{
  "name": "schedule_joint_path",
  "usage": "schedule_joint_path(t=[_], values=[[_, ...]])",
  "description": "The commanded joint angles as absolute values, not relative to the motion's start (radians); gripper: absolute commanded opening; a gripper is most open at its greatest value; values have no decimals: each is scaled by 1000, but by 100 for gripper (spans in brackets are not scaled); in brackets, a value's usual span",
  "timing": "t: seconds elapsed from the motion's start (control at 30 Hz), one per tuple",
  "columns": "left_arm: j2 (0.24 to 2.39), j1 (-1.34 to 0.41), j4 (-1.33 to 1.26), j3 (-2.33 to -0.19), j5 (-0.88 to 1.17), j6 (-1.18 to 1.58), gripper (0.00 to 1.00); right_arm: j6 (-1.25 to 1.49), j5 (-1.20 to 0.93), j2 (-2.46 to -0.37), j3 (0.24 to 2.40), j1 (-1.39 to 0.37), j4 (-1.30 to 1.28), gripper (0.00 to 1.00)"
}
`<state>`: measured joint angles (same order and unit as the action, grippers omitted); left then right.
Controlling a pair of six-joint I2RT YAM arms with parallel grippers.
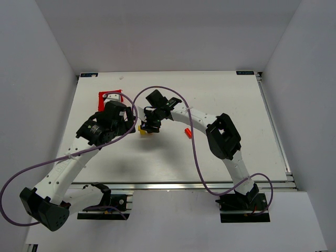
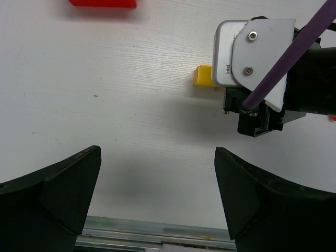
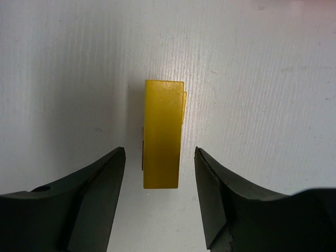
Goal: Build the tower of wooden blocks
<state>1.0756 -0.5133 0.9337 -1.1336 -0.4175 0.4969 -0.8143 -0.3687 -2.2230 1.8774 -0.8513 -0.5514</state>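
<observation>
1. The right gripper (image 3: 160, 155) hangs straight over the wood block tower (image 3: 163, 131). Its jaws are apart, with one finger on each side of the top yellow block and a strip of bare table showing in both gaps. Nothing is clamped.
2. The wood block tower stands on the white table (image 1: 220, 100). From above it is a long yellow block, with a second yellow edge peeking out from under its right side.
3. In the top view, the left gripper (image 2: 157, 155) hovers to the left of the tower, near but not touching it. Its jaws are spread wide and hold nothing.
4. The red bin (image 1: 109, 97) sits left of the tower and farther back, beyond the left gripper.
5. A small loose red piece (image 1: 187, 132) lies to the right of the tower, well apart from it.
</observation>
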Motion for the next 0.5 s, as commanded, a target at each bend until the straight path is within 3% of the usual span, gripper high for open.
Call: schedule_joint_path(t=[0.0, 0.47], values=[[1068, -509, 917, -1124, -411, 491, 98, -805, -370, -2203, 1898, -853, -534, 62], [1063, -509, 917, -1123, -411, 489, 98, -791, -344, -2207, 1893, -854, -500, 69]])
